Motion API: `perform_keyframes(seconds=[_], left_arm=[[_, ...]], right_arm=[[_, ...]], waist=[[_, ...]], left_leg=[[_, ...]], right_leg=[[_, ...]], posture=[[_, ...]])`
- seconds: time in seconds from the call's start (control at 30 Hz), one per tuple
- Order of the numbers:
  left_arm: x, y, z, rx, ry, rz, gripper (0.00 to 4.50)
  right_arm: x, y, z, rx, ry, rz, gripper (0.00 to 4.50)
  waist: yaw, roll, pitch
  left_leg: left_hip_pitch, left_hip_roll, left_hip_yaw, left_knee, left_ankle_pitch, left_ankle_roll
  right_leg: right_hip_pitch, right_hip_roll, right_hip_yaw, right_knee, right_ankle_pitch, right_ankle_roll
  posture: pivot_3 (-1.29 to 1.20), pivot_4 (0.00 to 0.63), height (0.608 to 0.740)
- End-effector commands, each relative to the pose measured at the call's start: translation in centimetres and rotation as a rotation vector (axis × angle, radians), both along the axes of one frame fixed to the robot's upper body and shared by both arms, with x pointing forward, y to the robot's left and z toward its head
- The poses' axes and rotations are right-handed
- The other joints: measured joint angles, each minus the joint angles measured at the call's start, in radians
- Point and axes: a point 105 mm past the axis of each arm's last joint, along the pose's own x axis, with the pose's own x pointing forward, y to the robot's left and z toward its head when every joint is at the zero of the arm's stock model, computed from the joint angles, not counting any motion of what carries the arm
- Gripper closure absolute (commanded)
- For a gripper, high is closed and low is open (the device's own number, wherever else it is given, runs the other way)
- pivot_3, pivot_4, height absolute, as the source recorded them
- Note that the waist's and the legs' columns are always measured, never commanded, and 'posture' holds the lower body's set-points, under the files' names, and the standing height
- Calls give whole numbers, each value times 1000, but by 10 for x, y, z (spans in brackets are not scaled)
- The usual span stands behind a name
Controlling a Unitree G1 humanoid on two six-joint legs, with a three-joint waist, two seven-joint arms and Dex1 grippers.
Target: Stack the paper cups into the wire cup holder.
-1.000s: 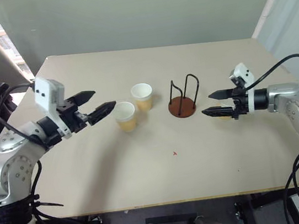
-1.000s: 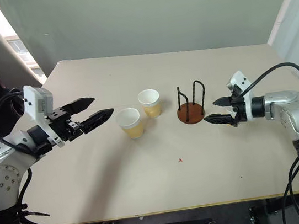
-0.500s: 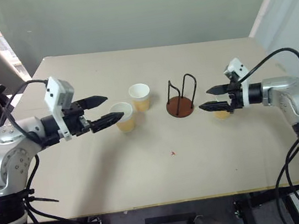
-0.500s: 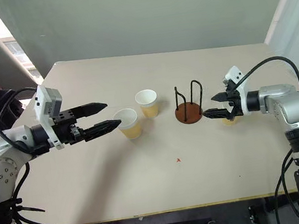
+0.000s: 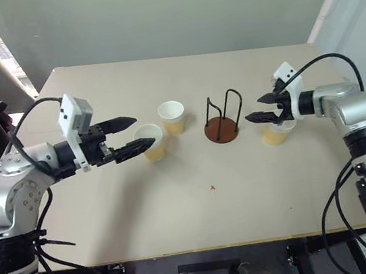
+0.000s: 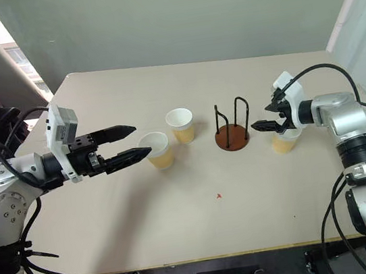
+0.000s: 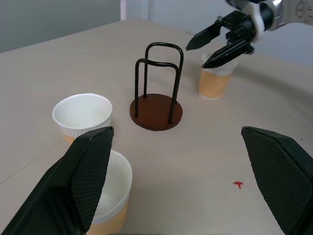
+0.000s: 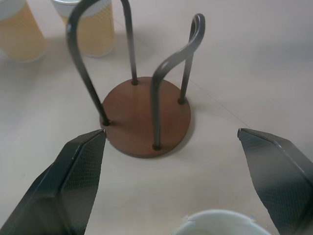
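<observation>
Looked past two spread black fingers at the wire cup holder, empty on the table. Two paper cups beyond it; a white rim just beneath.

Head pair looks down at table; wrist cams close, share holder.

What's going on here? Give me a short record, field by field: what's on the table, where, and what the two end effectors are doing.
Table: beige, holds everything
Holder: mid-table, empty
Cups: three, all upright on the table
Near left cup: by left end effector's tips
Far left cup: between that cup and holder
Right cup: right of holder, under right end effector
Left end effector: open, holds nothing
Right end effector: open, above right cup, holds nothing
</observation>
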Motion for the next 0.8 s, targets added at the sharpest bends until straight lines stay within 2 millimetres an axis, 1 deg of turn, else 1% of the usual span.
perform_keyframes(seconds=[0.03,0.4,0.5,0.53,0.6,0.63,0.7,0.77,0.8], left_arm=[[-1,-3,10,6,-55,-18,0],[-1,-1,10,2,-61,-9,0],[-1,0,10,-2,-61,0,0],[-1,0,10,-3,-61,3,0],[-1,1,9,-6,-58,7,0],[-1,1,8,-7,-55,9,0],[-2,1,6,-9,-51,10,0],[-3,1,5,-10,-45,9,0],[-4,0,4,-10,-42,8,0]], right_arm=[[4,7,12,-9,-48,32,25],[16,29,4,34,-37,41,25],[18,31,3,42,-39,38,584],[18,32,3,45,-38,37,878],[19,32,3,49,-38,36,1526],[19,31,3,49,-37,35,1953],[18,29,3,48,-37,33,2565],[17,26,3,47,-35,32,3355],[16,24,4,45,-33,33,3680]], waist=[[0,0,0],[0,0,0],[1,0,0],[2,0,0],[2,1,0],[2,1,0],[1,1,0],[1,1,0],[1,1,0]], left_leg=[[0,0,0,0,0,0],[0,0,0,0,0,-1],[0,0,0,0,0,-1],[0,0,0,0,0,-1],[0,0,0,0,1,-2],[-1,0,0,0,1,-2],[0,0,0,0,1,-2],[0,0,0,0,1,-2],[0,0,0,0,1,-2]], right_leg=[[0,0,0,0,0,0],[0,0,0,0,0,0],[0,0,0,0,0,0],[0,0,0,0,0,0],[0,0,0,0,0,0],[0,0,0,0,0,0],[0,0,0,0,0,0],[0,0,0,0,0,0],[0,0,0,0,0,0]], posture=[[0,150,740],[0,150,740],[0,150,740],[0,150,740],[0,150,740],[0,150,740],[0,150,740],[0,150,740],[0,150,740]])
